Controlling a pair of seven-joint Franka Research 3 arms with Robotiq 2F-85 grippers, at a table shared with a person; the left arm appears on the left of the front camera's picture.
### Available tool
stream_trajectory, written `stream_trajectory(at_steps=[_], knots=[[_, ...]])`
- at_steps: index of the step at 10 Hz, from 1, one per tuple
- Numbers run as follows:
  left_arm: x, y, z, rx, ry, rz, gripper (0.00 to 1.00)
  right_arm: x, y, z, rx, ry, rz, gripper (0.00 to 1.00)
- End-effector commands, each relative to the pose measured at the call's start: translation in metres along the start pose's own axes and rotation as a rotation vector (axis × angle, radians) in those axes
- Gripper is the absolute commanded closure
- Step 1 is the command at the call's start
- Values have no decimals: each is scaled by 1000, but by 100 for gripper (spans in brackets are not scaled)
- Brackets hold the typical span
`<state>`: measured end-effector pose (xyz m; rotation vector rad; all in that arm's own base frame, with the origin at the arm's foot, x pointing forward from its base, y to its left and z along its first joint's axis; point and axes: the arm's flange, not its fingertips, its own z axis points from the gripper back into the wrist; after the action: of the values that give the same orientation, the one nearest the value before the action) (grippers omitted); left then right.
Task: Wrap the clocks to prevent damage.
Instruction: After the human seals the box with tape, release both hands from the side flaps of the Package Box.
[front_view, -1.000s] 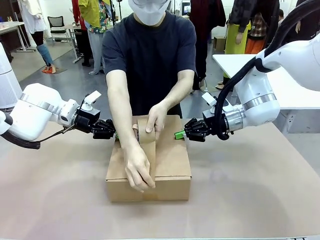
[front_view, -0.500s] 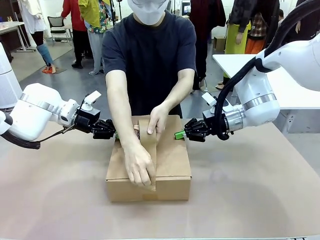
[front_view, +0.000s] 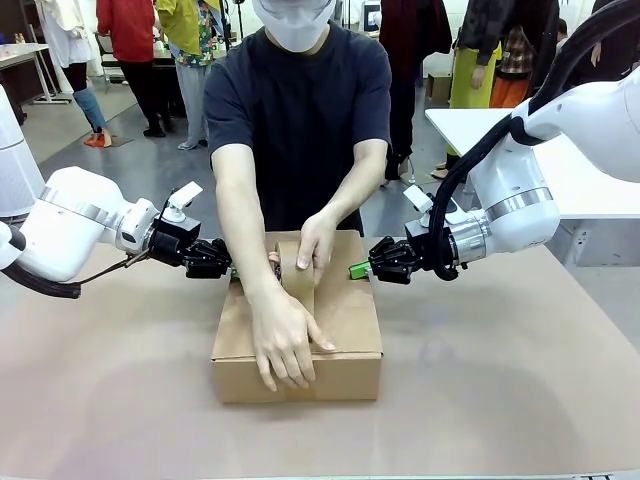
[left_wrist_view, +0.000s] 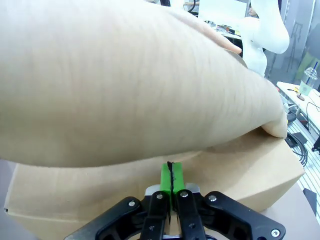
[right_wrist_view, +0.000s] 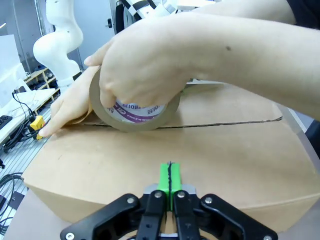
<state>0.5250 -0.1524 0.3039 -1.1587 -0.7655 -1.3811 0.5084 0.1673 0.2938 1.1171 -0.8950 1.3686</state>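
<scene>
Front view: we are bracing the cardboard box (front_view: 297, 330) mid-table, left gripper (front_view: 228, 268) and right gripper (front_view: 356, 269) both clenched empty against its sides, while the person is sealing it with a tape roll (right_wrist_view: 134, 110). Next, we judge, we should be holding steady until the tape strip (front_view: 299, 290) is pressed down.

Bystanders (front_view: 130, 40) behind; white table (front_view: 580, 170).

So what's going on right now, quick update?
Both tools shut, left and right braced against the cardboard box. Person pressing tape down, roll in hand. Forearm crowds left tool.
</scene>
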Motion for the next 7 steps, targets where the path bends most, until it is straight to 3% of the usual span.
stream_trajectory(at_steps=[1,7], knots=[[-1,0,-2,4,7,1,100,-2,1,-1,-4,2,-3,99],[-1,0,-2,4,7,1,100,-2,1,-1,-4,2,-3,99]])
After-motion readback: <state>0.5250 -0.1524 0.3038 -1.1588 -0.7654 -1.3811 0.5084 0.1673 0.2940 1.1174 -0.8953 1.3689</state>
